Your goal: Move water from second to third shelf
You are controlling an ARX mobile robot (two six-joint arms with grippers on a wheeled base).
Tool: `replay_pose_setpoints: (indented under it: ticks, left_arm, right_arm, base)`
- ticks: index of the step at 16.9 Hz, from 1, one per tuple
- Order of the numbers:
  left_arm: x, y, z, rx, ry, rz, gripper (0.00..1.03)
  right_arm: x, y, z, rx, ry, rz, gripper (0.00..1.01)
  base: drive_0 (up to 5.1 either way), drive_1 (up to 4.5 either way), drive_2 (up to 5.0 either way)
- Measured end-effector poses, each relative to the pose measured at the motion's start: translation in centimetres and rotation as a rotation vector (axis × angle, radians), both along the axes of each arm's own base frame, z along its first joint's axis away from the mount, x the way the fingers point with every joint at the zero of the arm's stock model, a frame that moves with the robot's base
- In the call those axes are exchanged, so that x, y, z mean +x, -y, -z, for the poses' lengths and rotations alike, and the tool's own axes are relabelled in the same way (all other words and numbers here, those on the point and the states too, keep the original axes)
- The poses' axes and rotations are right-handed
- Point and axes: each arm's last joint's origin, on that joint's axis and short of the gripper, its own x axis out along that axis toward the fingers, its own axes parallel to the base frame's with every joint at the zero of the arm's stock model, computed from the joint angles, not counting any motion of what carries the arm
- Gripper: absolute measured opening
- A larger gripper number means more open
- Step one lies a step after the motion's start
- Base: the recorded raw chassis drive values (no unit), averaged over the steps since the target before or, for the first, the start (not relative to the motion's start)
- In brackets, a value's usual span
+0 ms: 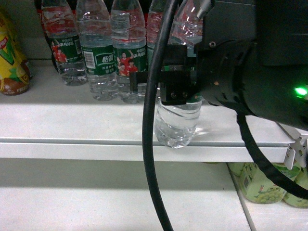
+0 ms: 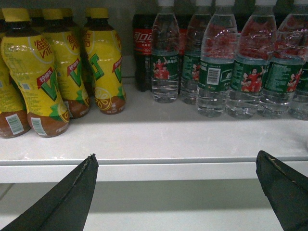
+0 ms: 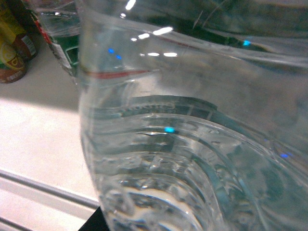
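The water (image 1: 177, 126) is a clear plastic bottle with horizontal ribs moulded into its lower body and a rounded base; a sliver of dark green label shows just under the right tool (image 1: 166, 83). It is held off the white shelf (image 1: 72, 122) near the front lip, apart from the row of like bottles (image 1: 103, 57) behind it at about ten o'clock. Those bottles carry dark green labels with white Chinese text, red-shirted figures and a barcode.

The right tool is clenched on the water: in the head view its black fingers sit on either side of the bottle at label height, with the bulky black wrist and a thick black cable (image 1: 153, 144) in front. In the right wrist view the water (image 3: 183, 144) fills nearly the whole picture, its ribs and the liquid inside seen very close, with the edge of the shelf (image 3: 38, 139) at eight o'clock.

The left tool (image 2: 175, 190) is released, its two dark fingers (image 2: 67, 202) spread wide at the bottom corners of the left wrist view, touching nothing, low in front of the shelf edge (image 2: 154, 168). On that shelf, yellow lemon tea bottles (image 2: 33, 72) stand at nine o'clock, a dark cola bottle (image 2: 143, 48) at twelve, and water bottles (image 2: 240, 67) at two o'clock.

Below the shelf at five o'clock in the head view, pale green bottles (image 1: 262, 180) show.
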Motion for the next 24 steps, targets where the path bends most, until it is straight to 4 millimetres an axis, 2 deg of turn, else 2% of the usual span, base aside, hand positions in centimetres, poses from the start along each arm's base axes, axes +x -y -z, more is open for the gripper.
replay_pose_setpoints:
  ticks: [3, 8, 14, 17, 19, 24]
  left_arm:
    - [0.0, 0.0, 0.0, 0.0, 0.0, 0.0, 0.98]
    - [0.0, 0.0, 0.0, 0.0, 0.0, 0.0, 0.98]
    - [0.0, 0.0, 0.0, 0.0, 0.0, 0.0, 0.98]
    - [0.0, 0.0, 0.0, 0.0, 0.0, 0.0, 0.98]
    - [0.0, 0.0, 0.0, 0.0, 0.0, 0.0, 0.98]
    - [0.0, 0.0, 0.0, 0.0, 0.0, 0.0, 0.98]
  right_arm:
    - [-2.8, 2.7, -0.5, -0.009, 0.042, -0.006, 0.4]
    - [-5.5, 9.4, -0.7, -0.054, 0.103, 0.098, 0.4]
    - [-11.3, 14.6, -2.5, -0.005, 0.161, 0.165, 0.4]
    - [-13.3, 16.0, -3.5, -0.013, 0.204, 0.224, 0.4]
    - [-13.8, 16.6, -3.9, -0.026, 0.228, 0.249, 0.4]
    - [-14.9, 17.8, -3.1, -0.055, 0.204, 0.32, 0.4]
  base:
    - [0.0, 0.0, 0.0]
    - [0.0, 0.0, 0.0]
    - [0.0, 0.0, 0.0]
    - [0.0, 0.0, 0.0]
    - [0.0, 0.0, 0.0]
    - [0.0, 0.0, 0.0]
